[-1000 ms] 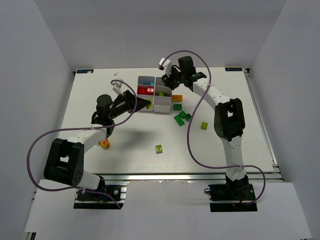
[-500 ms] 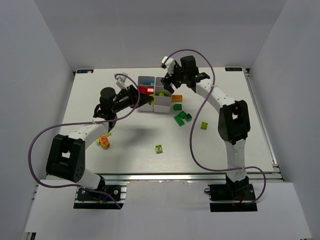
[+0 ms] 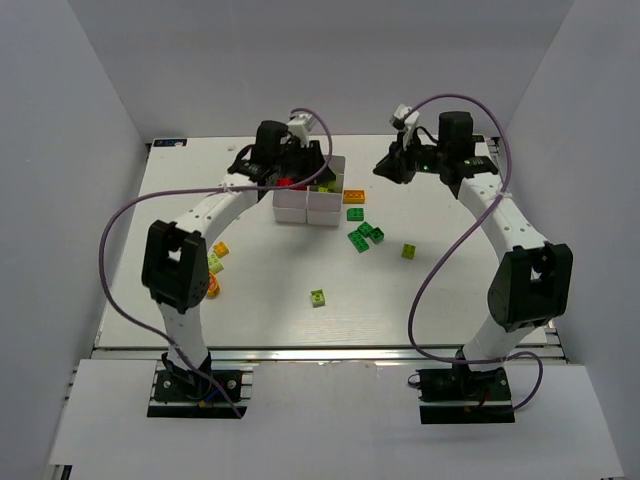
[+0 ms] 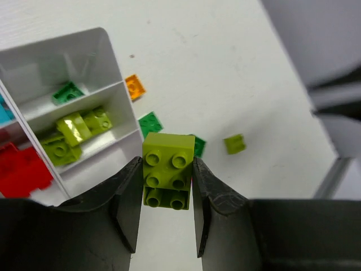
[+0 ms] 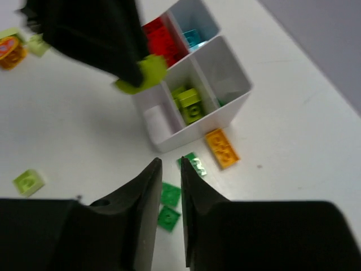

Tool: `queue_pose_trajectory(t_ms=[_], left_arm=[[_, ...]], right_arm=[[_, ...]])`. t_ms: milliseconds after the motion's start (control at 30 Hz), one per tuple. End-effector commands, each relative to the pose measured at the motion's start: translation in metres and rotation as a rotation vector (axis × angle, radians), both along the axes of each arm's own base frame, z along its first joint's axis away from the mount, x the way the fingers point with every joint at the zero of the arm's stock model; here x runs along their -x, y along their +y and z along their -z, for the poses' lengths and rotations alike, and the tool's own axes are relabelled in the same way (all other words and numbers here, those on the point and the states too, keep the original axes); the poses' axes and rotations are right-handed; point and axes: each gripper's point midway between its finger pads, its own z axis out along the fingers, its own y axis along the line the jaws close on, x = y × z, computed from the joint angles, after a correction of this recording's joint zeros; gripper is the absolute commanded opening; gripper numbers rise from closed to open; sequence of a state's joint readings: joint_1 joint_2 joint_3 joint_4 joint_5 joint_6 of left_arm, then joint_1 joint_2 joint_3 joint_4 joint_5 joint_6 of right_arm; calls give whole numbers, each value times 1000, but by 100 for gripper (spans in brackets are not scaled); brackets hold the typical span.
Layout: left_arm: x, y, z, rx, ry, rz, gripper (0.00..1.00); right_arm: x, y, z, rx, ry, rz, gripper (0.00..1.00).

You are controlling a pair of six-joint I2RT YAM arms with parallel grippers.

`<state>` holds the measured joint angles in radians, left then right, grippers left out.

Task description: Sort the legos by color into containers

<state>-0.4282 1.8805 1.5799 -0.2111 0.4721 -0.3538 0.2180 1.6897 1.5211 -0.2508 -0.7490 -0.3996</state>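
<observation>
Mid-sort, at the drop-off step for a lime piece, judging by the layout.

Nearest the arm bases: a lone lime brick [image 3: 317, 297] on the desk [image 3: 260, 310], plus a small yellow-orange heap [image 3: 213, 287] over at the left. Further out: a second loose lime brick [image 3: 409, 250], a dark green cluster [image 3: 363, 235], then one orange brick [image 3: 354, 212] just beside the tray [image 3: 306, 213].

Inside the tray: sorted lime bricks [image 4: 73, 132] in a middle cell, one dark green brick [image 4: 67, 93] in the cell beyond. Red bricks [image 4: 22, 169] and a light blue brick [image 5: 192, 36] in the other column.

Left tool [image 4: 167, 165] at the tray, clamped on a held lime brick [image 4: 167, 179] by its two sides, studs facing the wrist camera. Hanging above the tray, about over the lime cell. Still well above it.

Right tool [image 5: 170, 165] off to the right of the tray's far end, apart from it. Open by only a slit, holding nothing.

Next, probably: get the held piece centred over the lime cell, lower a little, spread the jaws. Needs clearance from the divider walls. After that, plenty to collect: limes, greens, the orange, the left heap.
</observation>
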Motion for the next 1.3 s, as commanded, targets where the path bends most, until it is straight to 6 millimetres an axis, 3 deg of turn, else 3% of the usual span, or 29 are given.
queue_pose_trajectory(t_ms=[0, 67, 100, 133, 300, 633, 1000, 1267], left_arm=[[-4, 13, 25, -257, -3, 22, 0], [-11, 14, 23, -337, -22, 37, 2], [-13, 19, 42, -399, 12, 25, 3], [-16, 20, 44, -431, -4, 35, 4], [-30, 25, 57, -574, -73, 0, 8], [-53, 15, 51, -658, -246, -20, 12], [-59, -4, 46, -732, -449, 119, 12], [-64, -6, 55, -805, -521, 191, 14]], right_arm=[[50, 16, 5, -72, 105, -147, 24], [62, 14, 9, -83, 111, -146, 23], [64, 13, 10, -83, 112, -141, 23], [67, 12, 11, -84, 113, -138, 24], [65, 8, 7, -87, 104, -124, 27], [61, 4, 6, -98, 116, -112, 33], [64, 2, 9, -98, 120, -108, 35], [62, 1, 8, -103, 119, -102, 38]])
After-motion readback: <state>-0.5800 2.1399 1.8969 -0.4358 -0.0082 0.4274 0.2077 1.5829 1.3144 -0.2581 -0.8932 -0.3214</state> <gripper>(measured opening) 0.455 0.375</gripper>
